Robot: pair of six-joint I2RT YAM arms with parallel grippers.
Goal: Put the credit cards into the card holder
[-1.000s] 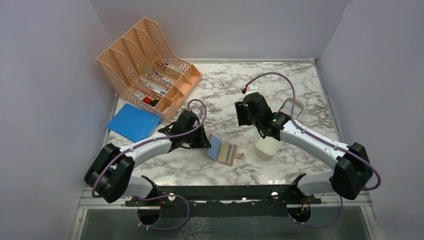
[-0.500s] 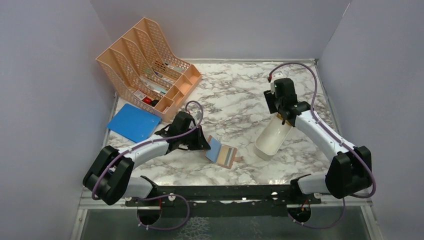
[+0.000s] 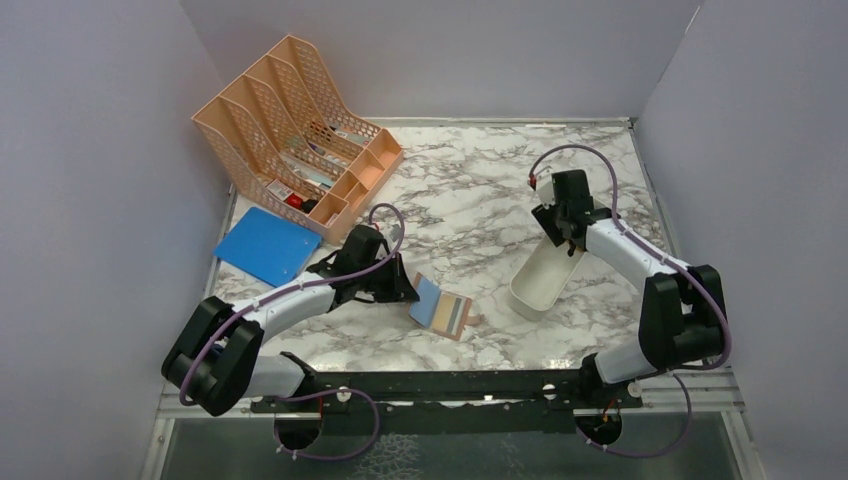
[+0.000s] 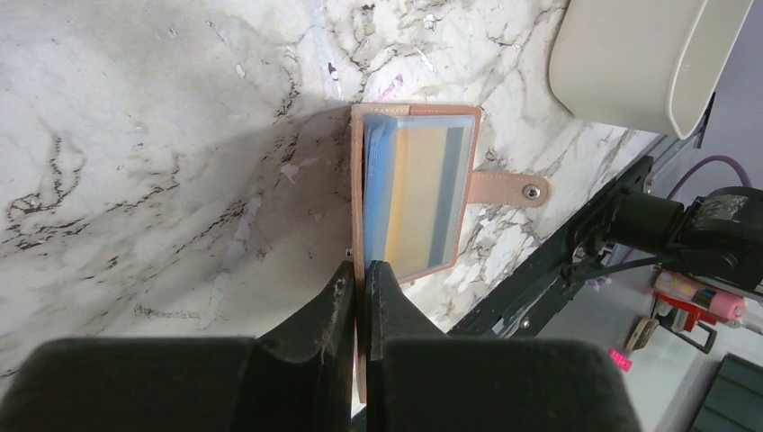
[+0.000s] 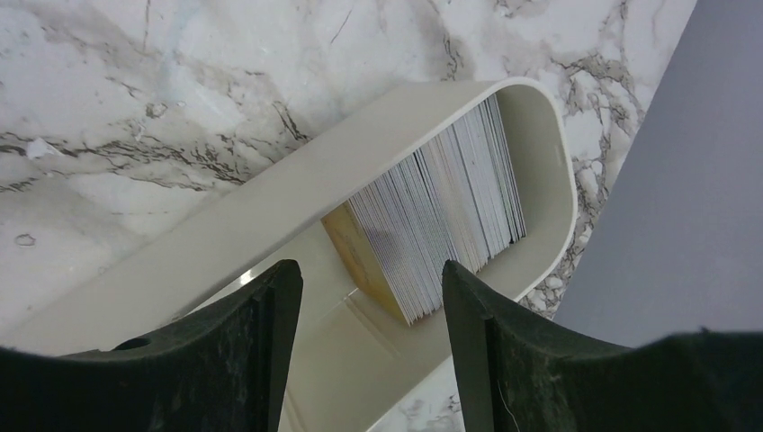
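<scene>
Our left hand (image 4: 362,273) pinches the card holder (image 4: 418,193). Our right hand (image 5: 371,279), spread, hangs over credit cards (image 5: 441,216) in the white tray (image 5: 225,229), at the holder's two o'clock.

A peach mesh file organiser (image 3: 290,120) stands in the upper left of the top view, with small items in its front compartments. Just below it, a blue folder (image 3: 265,245) lies flat on the marbled table (image 3: 460,190). Right of centre, a white oblong tray (image 3: 545,275) lies diagonally. Grey walls (image 3: 90,150) enclose the scene.

Left arm (image 3: 290,295) low, jaws together; right arm (image 3: 625,250) forward, jaws apart
</scene>
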